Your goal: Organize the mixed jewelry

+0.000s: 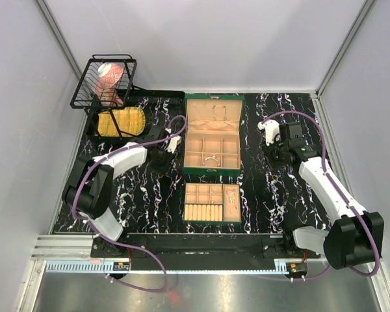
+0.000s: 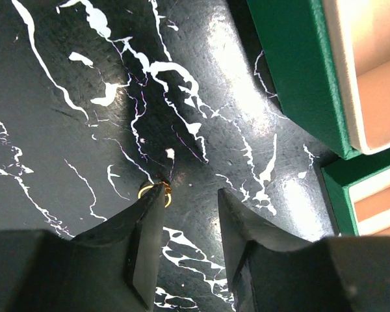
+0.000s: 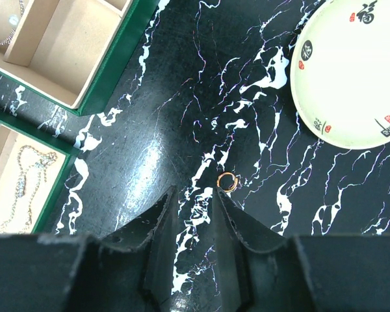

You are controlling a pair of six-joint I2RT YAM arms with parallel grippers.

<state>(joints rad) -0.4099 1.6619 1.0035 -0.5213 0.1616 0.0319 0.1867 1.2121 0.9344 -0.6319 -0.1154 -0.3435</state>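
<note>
Pickup looks the step in hand. Green box (image 1: 212, 133) and tray (image 1: 211, 203) wait centre-table. The round plate (image 3: 351, 71) bears black characters and red seals, unreadable. The left gripper (image 2: 190, 192) is spread and empty, a gold ring (image 2: 155, 193) at one fingertip. The right gripper (image 3: 195, 191) is narrowly apart and empty, just short of a copper ring (image 3: 228, 181). Each must straddle its ring before pinching.

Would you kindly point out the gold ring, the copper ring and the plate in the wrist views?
gold ring (image 2: 142, 190), left wrist view, on its exposed left arc.
copper ring (image 3: 228, 174), right wrist view, on its top rim.
plate (image 3: 341, 84), right wrist view, on its bare face.
</note>
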